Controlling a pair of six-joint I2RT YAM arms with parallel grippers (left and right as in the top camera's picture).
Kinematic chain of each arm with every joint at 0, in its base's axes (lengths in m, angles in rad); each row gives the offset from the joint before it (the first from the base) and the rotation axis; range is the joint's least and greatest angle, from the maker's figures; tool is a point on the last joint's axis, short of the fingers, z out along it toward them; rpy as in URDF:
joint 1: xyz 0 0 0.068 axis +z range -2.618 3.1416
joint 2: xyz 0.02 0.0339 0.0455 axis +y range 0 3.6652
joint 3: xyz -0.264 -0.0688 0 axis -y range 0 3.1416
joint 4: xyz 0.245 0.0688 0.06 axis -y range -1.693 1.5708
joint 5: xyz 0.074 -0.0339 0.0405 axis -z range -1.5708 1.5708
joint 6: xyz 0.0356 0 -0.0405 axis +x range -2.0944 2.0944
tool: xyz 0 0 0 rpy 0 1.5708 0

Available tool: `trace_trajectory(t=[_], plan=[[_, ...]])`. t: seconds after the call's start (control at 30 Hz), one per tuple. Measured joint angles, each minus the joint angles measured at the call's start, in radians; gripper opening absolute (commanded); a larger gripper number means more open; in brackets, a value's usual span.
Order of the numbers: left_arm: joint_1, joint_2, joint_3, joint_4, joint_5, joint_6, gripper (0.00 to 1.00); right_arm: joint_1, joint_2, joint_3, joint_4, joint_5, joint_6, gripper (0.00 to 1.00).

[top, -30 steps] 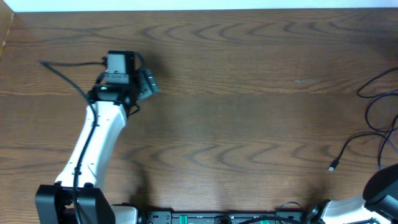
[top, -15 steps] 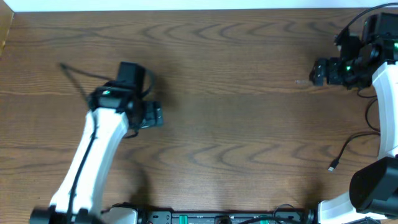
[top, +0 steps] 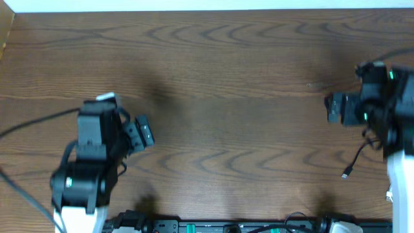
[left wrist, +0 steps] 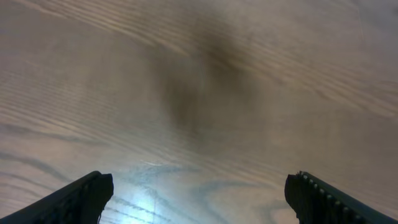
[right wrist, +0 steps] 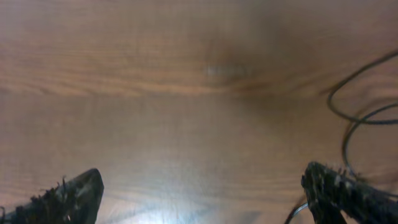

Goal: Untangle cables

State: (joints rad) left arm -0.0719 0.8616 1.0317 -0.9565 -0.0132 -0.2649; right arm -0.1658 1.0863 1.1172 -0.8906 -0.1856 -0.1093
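The thin black cable lay near the right edge of the wooden table. Its small plug rested flat on the wood, and from there the line climbed up and to the right until it passed out of sight under the right arm. In the right wrist view more of that cable showed as loose dark loops on the tabletop at the right side of the picture, just beside one fingertip; whether it touched the finger could not be told.

The right gripper hung above the table up and to the left of the plug, pointing toward the middle. Its jaws were spread wide with only bare wood between them — it held nothing.

Well apart, at the far left of the table, the left gripper pointed toward the centre. Its jaws were likewise parted wide over bare, glare-lit wood grain, gripping nothing. A thicker black lead ran from the left arm off the left edge of the overhead view — part of the arm, not of the tangle.
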Motion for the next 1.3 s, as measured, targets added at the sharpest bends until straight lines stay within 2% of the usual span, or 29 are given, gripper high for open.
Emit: trace_trajectory(t=[0.13,0.33,0.67,0.93,1.0,1.1,1.17,1.3], plan=[[0.0,-0.114,-0.076,0.041,0.004,-0.01,0.94,0.0,-0.187,-0.107,0.028,0.001,0.0,0.99],[0.0,-0.163,-0.091,0.037,0.008,-0.024,0.94,0.0,-0.314,-0.164,-0.034,0.001,0.0,0.99],[0.0,-0.161,-0.091,0.023,0.008,-0.024,0.94,0.0,-0.34,-0.165,-0.195,0.001,0.0,0.99],[0.0,-0.161,-0.091,0.023,0.008,-0.024,0.94,0.0,-0.343,-0.166,-0.226,0.004,-0.001,0.99],[0.0,-0.161,-0.091,0.023,0.008,-0.024,0.94,0.0,-0.357,-0.172,-0.148,0.001,-0.003,0.99],[0.0,-0.161,-0.091,0.022,0.008,-0.024,0.94,0.002,-0.408,-0.209,0.073,-0.026,-0.016,0.99],[0.0,-0.161,-0.091,0.023,0.008,-0.024,0.94,0.014,-0.473,-0.256,0.238,-0.042,-0.025,0.99],[0.0,-0.159,-0.091,0.022,0.008,-0.024,0.94,0.057,-0.637,-0.375,0.438,-0.051,-0.032,0.99]])
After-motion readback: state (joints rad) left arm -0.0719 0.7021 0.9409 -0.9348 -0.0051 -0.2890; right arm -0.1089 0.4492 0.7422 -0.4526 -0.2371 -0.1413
